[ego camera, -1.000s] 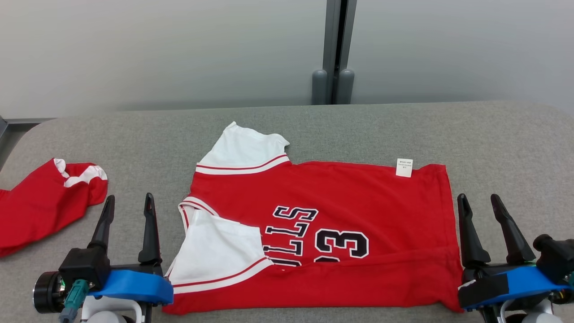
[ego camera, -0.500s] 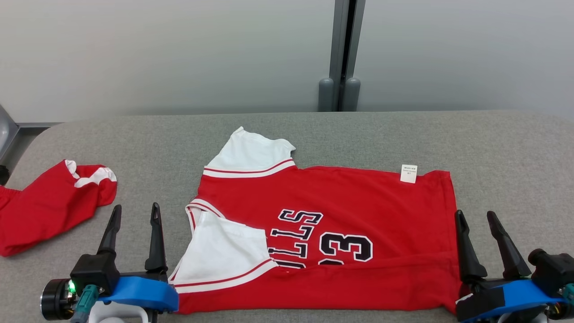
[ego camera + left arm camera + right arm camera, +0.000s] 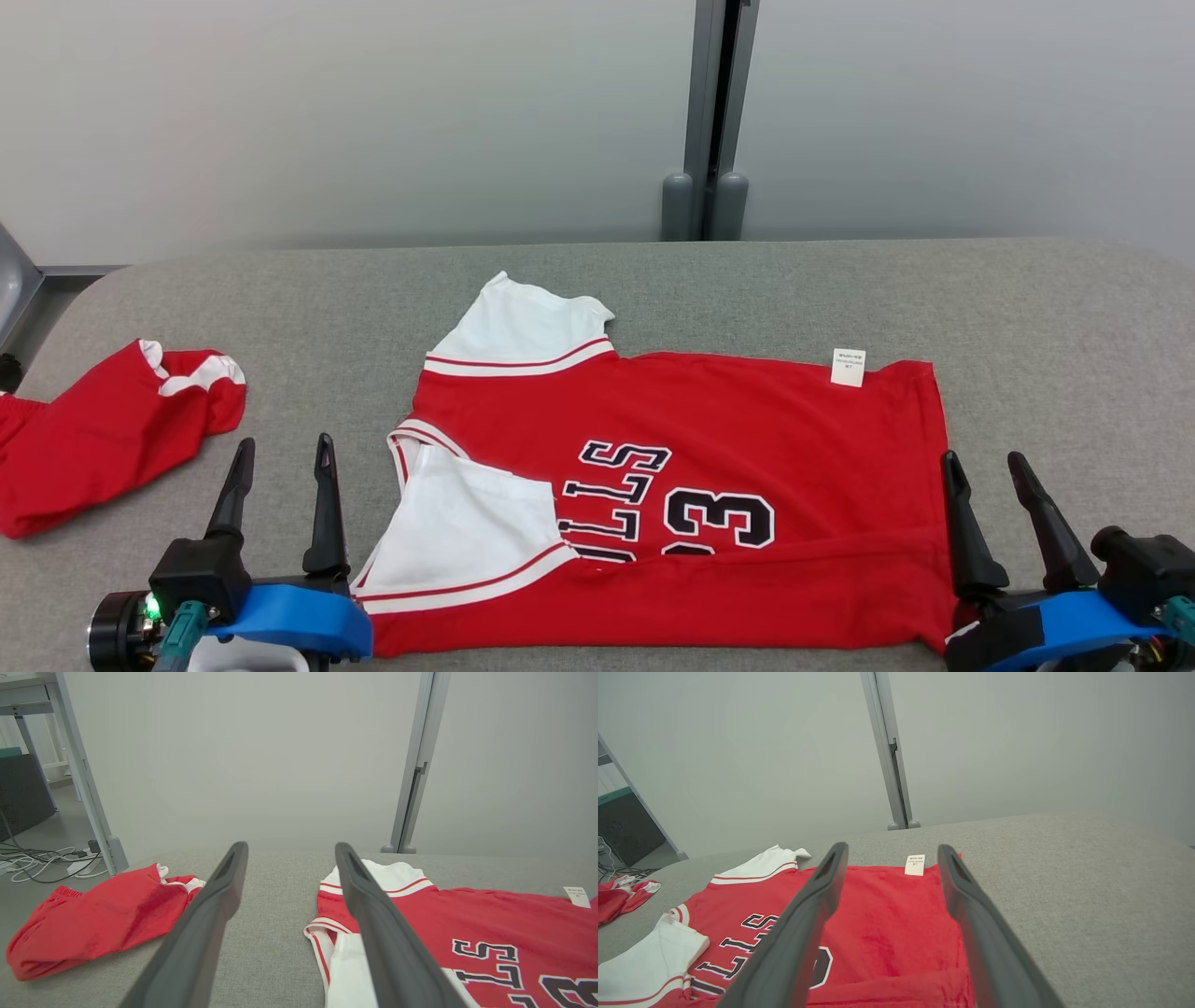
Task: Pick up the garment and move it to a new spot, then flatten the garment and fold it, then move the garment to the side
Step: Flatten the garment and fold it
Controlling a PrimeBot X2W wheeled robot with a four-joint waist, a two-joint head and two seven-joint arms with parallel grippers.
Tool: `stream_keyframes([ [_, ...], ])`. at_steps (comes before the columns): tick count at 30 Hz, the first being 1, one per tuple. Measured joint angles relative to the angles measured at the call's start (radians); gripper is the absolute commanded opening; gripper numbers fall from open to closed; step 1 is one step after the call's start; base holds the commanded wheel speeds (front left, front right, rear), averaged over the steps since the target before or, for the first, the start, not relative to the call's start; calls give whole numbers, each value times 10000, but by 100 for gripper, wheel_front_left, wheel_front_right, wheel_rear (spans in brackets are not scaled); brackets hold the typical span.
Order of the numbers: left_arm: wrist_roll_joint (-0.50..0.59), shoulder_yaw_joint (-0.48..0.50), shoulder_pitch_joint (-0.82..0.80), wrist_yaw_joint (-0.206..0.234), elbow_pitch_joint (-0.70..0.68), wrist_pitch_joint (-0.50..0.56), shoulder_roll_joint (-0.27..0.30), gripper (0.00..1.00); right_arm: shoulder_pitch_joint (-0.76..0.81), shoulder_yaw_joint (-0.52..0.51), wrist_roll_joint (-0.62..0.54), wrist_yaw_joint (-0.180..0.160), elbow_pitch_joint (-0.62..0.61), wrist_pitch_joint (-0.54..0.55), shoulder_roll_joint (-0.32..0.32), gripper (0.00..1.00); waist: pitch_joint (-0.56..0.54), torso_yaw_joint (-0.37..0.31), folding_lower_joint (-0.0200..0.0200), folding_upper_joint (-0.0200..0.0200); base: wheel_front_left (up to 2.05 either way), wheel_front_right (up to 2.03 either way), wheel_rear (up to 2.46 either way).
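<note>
The garment (image 3: 747,420) is a red jersey with white sleeves and black lettering, lying spread on the grey table (image 3: 1055,317) with its near edge folded up over the print. It also shows in the left wrist view (image 3: 495,919) and the right wrist view (image 3: 887,919). My left gripper (image 3: 283,457) stands open just left of the jersey's sleeves, holding nothing. Open too is my right gripper (image 3: 983,469), beside the jersey's right hem, with nothing between its fingers.
A second red garment (image 3: 103,429), with white trim, lies bunched at the table's left edge. A grey wall with a metal post (image 3: 708,112) stands behind the table. Bare table lies at the right and along the back.
The head camera has shifted, so the whole picture sits lower and slightly right. Both grippers appear drawn back a little toward the near edge. The jersey lies as before.
</note>
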Motion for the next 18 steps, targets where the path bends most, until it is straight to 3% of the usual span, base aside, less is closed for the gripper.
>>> stream_keyframes([
  [13, -13, 61, -72, -128, 186, 4, 79, 100, -18, -125, -176, 0, 17, 201, 4, 100, 85, -78, 0, 0, 0, 0, 0],
  [18, -79, 40, -1501, -520, 198, 337, 322, 100, -792, -560, -734, 0, -84, 665, -71, 100, 523, -168, 0, 0, 0, 0, 0],
])
